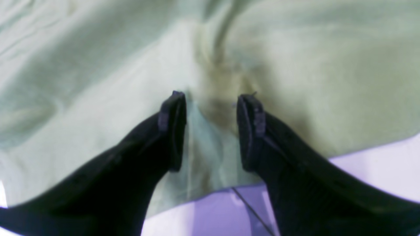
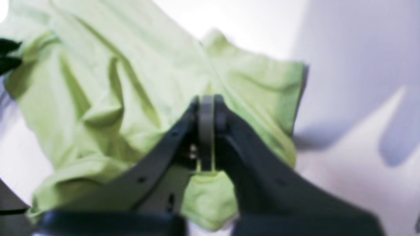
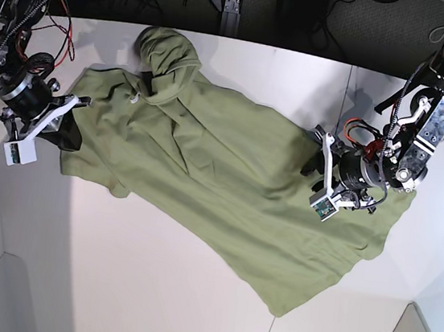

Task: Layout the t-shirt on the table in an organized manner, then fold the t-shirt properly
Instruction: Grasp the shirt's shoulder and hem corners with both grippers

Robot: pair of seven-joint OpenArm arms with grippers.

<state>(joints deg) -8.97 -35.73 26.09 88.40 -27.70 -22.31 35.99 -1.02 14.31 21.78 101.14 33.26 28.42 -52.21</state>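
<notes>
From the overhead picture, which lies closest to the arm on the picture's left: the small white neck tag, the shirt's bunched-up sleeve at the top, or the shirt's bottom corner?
From the right end effector:
1. White neck tag, just right of it.
2. Bunched sleeve, at the table's far edge.
3. T-shirt's bottom corner, far right and low.

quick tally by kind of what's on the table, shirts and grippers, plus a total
t-shirt: 1, green, spread crumpled over the table
grippers: 2, the left gripper open over the cloth, the right gripper shut above the t-shirt
total: 3
</notes>
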